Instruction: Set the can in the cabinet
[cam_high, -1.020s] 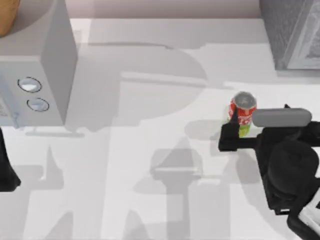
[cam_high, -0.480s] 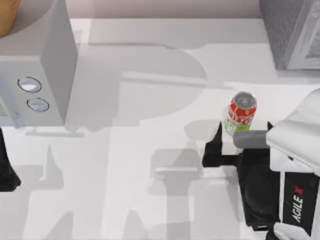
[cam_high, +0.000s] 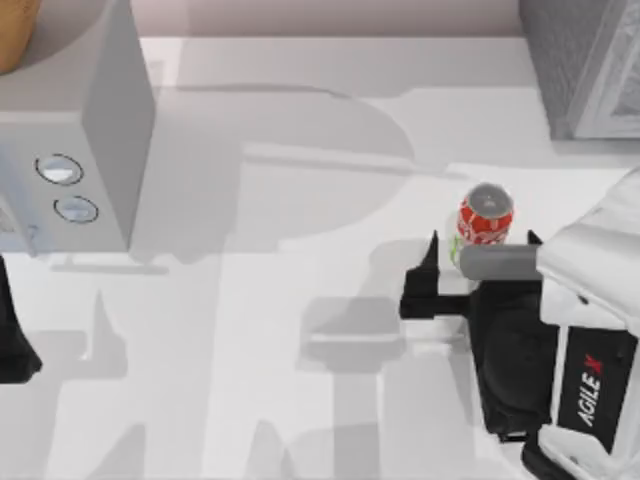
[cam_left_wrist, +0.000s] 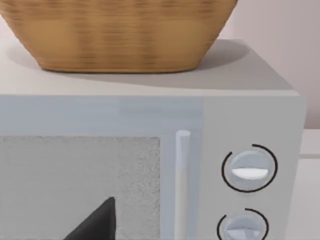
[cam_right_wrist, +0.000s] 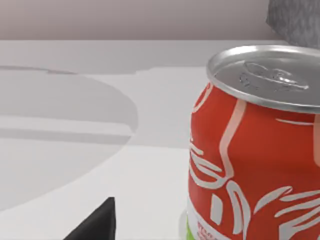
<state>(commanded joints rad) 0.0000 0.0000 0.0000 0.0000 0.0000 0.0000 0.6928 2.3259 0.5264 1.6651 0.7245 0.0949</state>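
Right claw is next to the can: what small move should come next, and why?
Probably close the right claw on the can. The can stands upright on the table between the open fingers, one on each side, so gripping looks like the step before lifting toward the cabinet.

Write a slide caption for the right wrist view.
Upright red drink can with silver top on the white table, close to the right arm's wrist camera.

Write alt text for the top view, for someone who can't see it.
A red can stands on a white table between the open fingers of the right gripper. A microwave sits at the left; the left gripper is parked below it.
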